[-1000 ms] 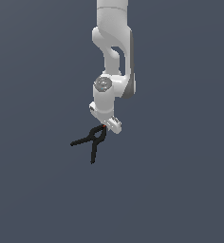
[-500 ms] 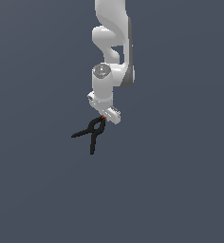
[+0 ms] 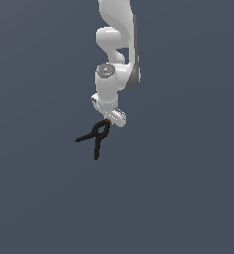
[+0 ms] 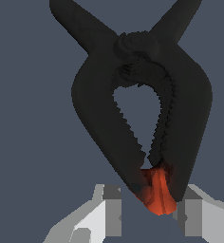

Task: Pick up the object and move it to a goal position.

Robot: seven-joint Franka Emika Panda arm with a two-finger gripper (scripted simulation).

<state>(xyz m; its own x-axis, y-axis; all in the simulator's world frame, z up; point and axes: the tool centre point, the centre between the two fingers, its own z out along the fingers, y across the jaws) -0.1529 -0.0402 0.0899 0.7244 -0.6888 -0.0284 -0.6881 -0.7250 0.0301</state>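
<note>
The gripper point(image 4: 149, 213) pinches the clamp's point(image 3: 97, 137) red tip point(image 4: 157, 195) between its jaws; the black handles splay away from it.

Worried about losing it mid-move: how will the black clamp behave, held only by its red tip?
The clamp looks rigid, so probably no flopping. The end effector pinches only its small red tip, so it may pivot or slip. It looks thin, likely light.
</note>
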